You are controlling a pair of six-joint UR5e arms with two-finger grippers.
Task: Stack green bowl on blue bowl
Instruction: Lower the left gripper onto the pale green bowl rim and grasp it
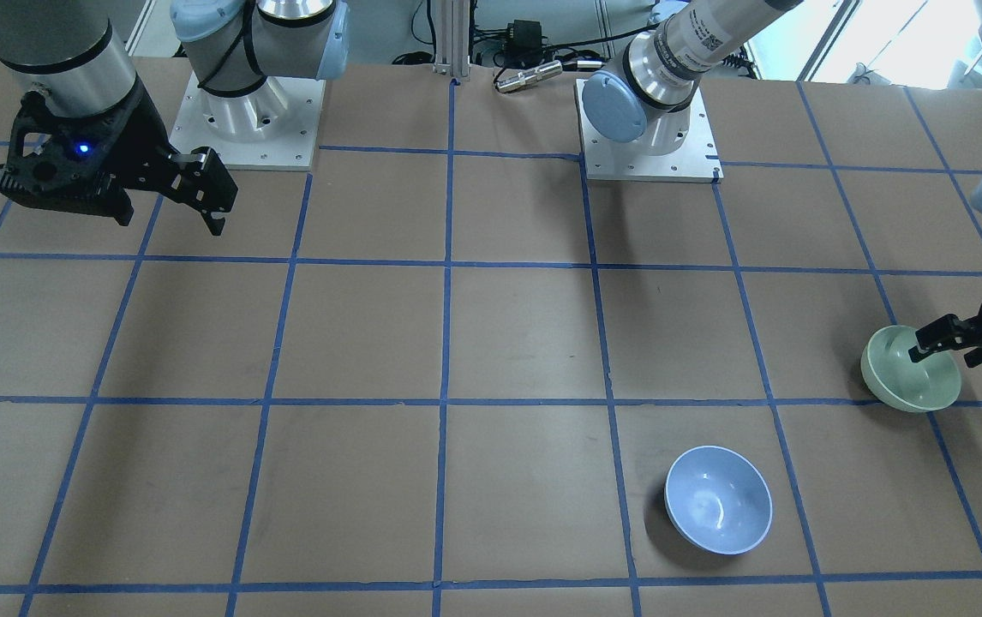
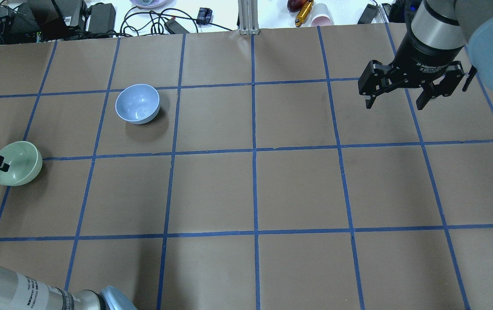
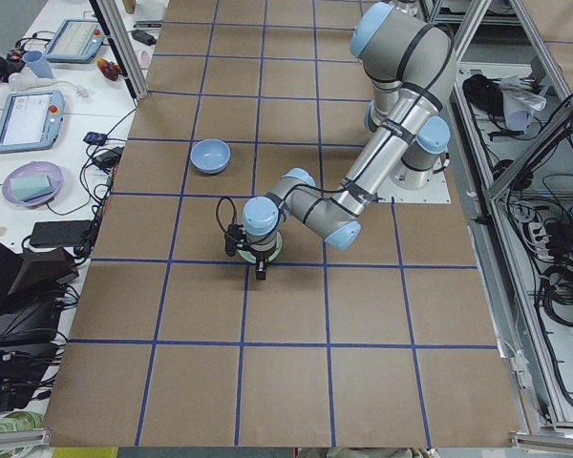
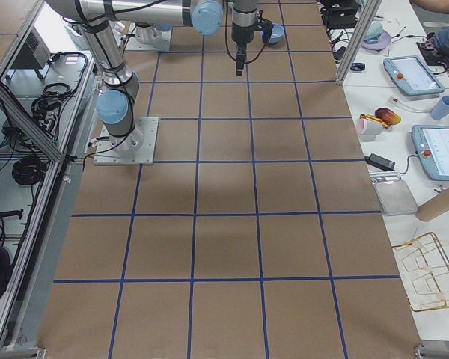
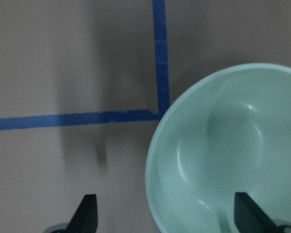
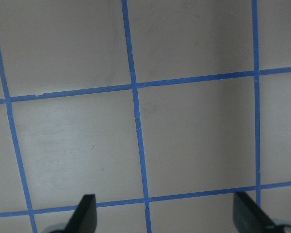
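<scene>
One left fingertip (image 5: pixel 247 217) inside green bowl (image 5: pixel 223 141)

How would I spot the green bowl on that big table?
Start at the brown table crossed by blue tape lines and look to the robot's left end, where two bowls sit apart. The green bowl, pale mint, is the outer one, with the left gripper open astride its rim; its neighbour, the blue bowl, is periwinkle and untouched.
</scene>
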